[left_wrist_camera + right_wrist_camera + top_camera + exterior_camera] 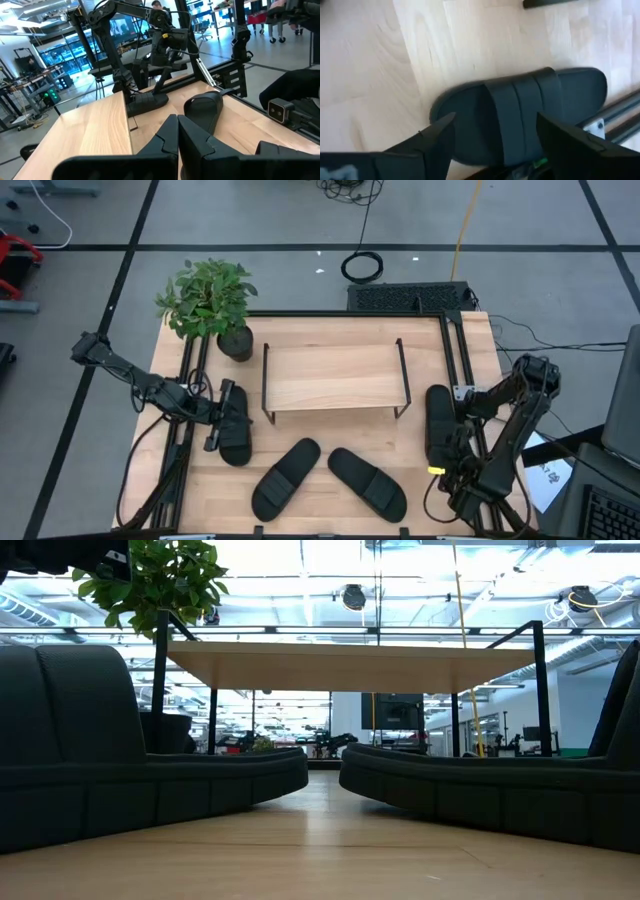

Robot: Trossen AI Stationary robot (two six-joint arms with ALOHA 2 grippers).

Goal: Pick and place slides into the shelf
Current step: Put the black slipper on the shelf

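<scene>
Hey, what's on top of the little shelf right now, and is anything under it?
The shelf board is bare on top. From above, the board hides the space beneath; the low view shows nothing there. All four slides lie on the table.

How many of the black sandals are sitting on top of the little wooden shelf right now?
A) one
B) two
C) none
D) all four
C. The high view shows the shelf with a bare board, while all four slides lie on the table around it: one at the left, two in front, and one at the right.
</scene>
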